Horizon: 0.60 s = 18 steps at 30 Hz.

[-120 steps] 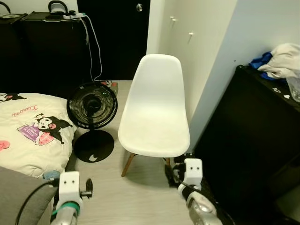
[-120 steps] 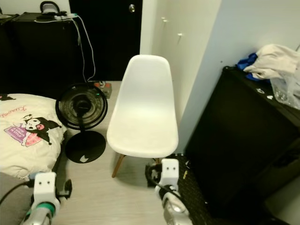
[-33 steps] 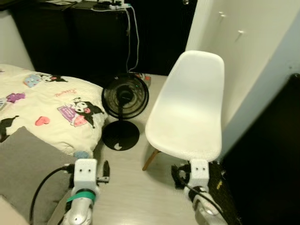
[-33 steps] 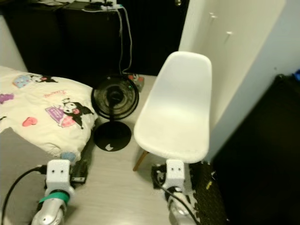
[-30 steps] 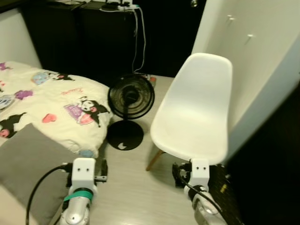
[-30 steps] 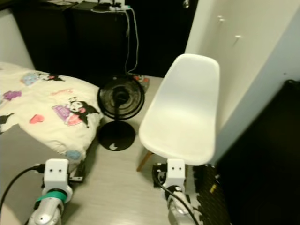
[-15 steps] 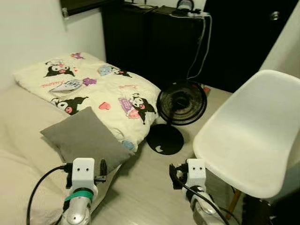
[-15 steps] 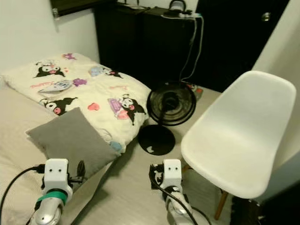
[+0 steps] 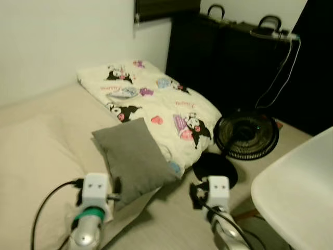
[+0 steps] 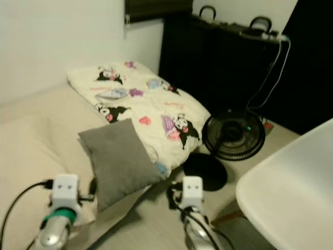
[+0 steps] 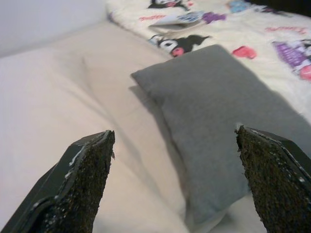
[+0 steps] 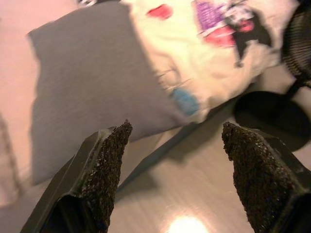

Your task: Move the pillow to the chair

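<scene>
**Both hands poised before the grey pillow, nothing gripped yet**

Left eye view: the flat grey fabric pillow [image 9: 136, 160] lies on the beige bed [image 9: 36, 156], one corner over the mattress edge and its far side touching the cream cartoon-print quilt [image 9: 156, 101]. It sits low and close to the robot, which is probably why both arms are held forward at bed height. The left hand [image 9: 115, 188] hovers just at the pillow's near edge; the right hand [image 9: 193, 191] hangs over the pale floor beside the bed. The curved white plastic chair [image 9: 296, 195], the pillow's destination, stands well apart on the right, with a round black floor fan [image 9: 244, 136] between it and the bed.

Right eye view: the same layout, slightly shifted. The pillow rests on top of the bedding with nothing on it, so it looks free to lift. The chair seat is bare, ready to receive it.

Left wrist view: the two rough black fingers [image 11: 82, 179] stand wide apart with the pillow lying between and beyond them, not touching either. That spread suits straddling a soft, thick edge before closing.

Right wrist view: these fingers [image 12: 104, 167] are likewise spread, framing the pillow's overhanging corner, the quilt's edge and the floor below. Nothing is clamped. I judge turning towards the bed is still the step in hand, and the overhanging corner is the easiest place to pinch.
</scene>
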Tool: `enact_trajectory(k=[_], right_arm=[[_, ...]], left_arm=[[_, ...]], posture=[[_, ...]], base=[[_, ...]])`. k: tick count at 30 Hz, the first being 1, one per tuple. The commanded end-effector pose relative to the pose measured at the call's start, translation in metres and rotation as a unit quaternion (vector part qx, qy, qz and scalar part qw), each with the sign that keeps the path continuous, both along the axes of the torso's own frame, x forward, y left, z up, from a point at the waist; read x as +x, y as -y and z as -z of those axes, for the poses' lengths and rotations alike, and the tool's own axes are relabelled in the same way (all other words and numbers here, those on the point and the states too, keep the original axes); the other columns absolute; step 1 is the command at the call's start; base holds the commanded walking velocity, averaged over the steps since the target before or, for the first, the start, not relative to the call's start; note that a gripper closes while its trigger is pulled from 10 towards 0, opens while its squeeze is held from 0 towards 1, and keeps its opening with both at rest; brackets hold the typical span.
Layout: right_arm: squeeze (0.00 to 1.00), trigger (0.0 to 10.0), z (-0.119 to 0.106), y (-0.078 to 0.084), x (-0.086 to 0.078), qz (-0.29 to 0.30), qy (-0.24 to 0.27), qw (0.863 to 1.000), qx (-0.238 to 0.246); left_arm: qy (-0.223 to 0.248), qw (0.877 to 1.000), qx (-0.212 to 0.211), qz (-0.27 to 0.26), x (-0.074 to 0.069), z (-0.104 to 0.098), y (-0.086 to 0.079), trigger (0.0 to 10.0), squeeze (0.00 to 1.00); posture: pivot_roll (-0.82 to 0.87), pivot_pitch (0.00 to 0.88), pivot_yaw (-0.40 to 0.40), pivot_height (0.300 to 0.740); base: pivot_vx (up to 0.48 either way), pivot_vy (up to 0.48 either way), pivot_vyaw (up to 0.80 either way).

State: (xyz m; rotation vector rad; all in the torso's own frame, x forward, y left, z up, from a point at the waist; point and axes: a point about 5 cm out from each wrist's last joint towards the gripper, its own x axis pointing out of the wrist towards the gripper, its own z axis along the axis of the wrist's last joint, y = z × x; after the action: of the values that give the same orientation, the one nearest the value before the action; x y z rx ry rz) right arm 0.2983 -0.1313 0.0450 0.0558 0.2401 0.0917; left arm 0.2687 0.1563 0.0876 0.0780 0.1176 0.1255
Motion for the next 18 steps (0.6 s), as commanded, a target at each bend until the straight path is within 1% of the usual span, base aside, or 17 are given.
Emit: enact_trajectory(k=[1,9,18], right_arm=[[0.00,10.0,0.0059,0.0064,-0.0026,0.008,-0.015,1.000,-0.006],[0.00,10.0,0.0067,0.0057,-0.0012,0.006,-0.016,1.000,-0.007],[0.00,10.0,0.0115,0.0064,-0.0051,0.001,-0.023,1.000,-0.013]], left_arm=[[-0.018,1.000,0.002,0.006,-0.0030,0.0072,0.0049,10.0,0.00],[-0.022,1.000,0.003,0.010,-0.0029,0.0087,0.0048,10.0,0.00],[-0.026,1.000,0.002,0.016,-0.0052,0.0108,0.0074,10.0,0.00]], posture=[[0.07,0.012,-0.018,0.740],[0.06,0.000,-0.017,0.740],[0.05,0.000,-0.016,0.740]], base=[[0.000,0.000,0.80],[0.000,0.000,0.80],[0.000,0.000,0.80]])
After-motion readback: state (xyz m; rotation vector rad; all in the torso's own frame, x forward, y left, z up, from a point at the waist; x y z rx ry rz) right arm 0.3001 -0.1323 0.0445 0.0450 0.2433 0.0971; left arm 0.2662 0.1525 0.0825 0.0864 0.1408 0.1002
